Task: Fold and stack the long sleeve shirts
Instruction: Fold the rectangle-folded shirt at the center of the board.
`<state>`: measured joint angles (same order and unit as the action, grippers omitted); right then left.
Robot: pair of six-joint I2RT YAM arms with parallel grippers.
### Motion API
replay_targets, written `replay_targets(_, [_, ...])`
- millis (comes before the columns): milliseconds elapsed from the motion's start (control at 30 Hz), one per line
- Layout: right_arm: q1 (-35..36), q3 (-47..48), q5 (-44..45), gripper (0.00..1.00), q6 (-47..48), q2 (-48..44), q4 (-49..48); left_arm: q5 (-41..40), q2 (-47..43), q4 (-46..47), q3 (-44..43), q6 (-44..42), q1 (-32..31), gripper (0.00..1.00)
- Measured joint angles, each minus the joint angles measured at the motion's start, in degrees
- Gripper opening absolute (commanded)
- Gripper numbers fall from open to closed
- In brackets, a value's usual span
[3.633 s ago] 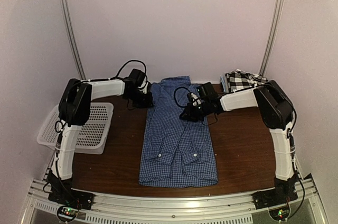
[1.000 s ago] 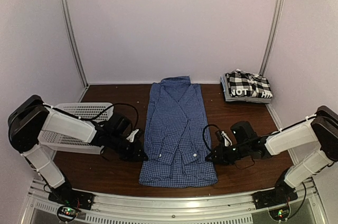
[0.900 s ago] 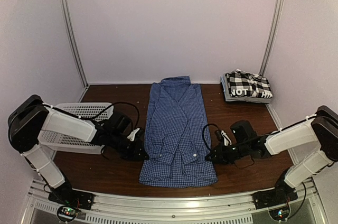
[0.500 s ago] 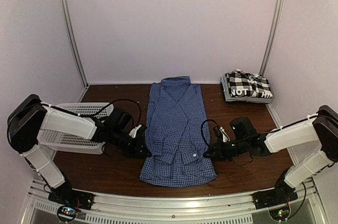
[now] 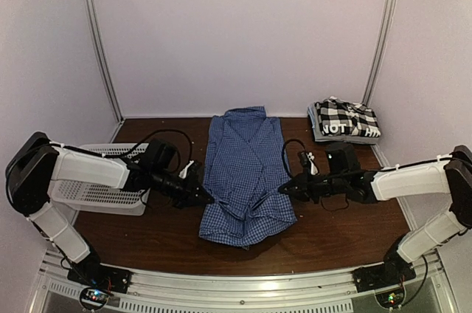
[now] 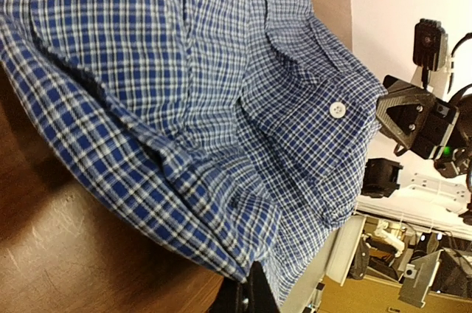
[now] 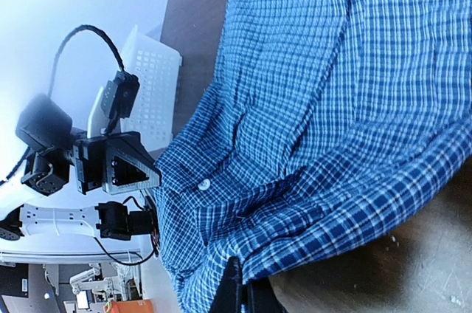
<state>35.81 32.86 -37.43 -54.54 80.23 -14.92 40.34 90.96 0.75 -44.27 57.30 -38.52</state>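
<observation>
The blue fine-checked shirt [image 5: 247,173] lies lengthwise down the middle of the dark wooden surface [image 5: 346,224], collar at the far end, between the two hands. Its far half rests flat. Its near half is drawn in and rumpled, with the side edges raised off the surface where the hands hold them, and the hem sags in loose folds nearer the arm bases than either hand.

The left hand [image 5: 202,197] is closed on the shirt's left edge; in its wrist view the dark fingers [image 6: 251,294] pinch a folded ridge of cloth, and a sleeve cuff with a white button [image 6: 337,109] lies beyond the grip. The right hand [image 5: 285,190] is closed on the shirt's right edge, level with the left hand; its fingers [image 7: 240,291] nip the cloth in the same way.

The black-and-white checked shirt [image 5: 345,122] sits folded with its white lettering up, beyond the right hand and well apart from it, by the back corner. A white mesh basket [image 5: 96,193] stands just behind the left hand, under that arm.
</observation>
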Motion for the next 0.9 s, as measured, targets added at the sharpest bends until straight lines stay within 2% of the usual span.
replay_targets(167, [-2.6,4.5,-0.1,0.0,-0.9,4.4,-3.2,2.4,1.3,4.7,-1.4,4.6,4.1,0.0])
replay_targets(467, [-8.3,13.5,0.2,0.0,-2.7,18.1,-10.0,3.8,15.3,11.5,-15.1,8.8,11.6,0.0])
replay_targets(667, [-10.8,15.6,0.4,0.0,-5.3,24.1,-14.4,3.6,22.9,11.6,-20.1,9.0,13.1,0.0])
replay_targets(900, [-12.9,15.6,1.3,0.0,-7.2,25.9,-16.8,2.9,25.4,11.3,-22.4,9.0,13.4,0.0])
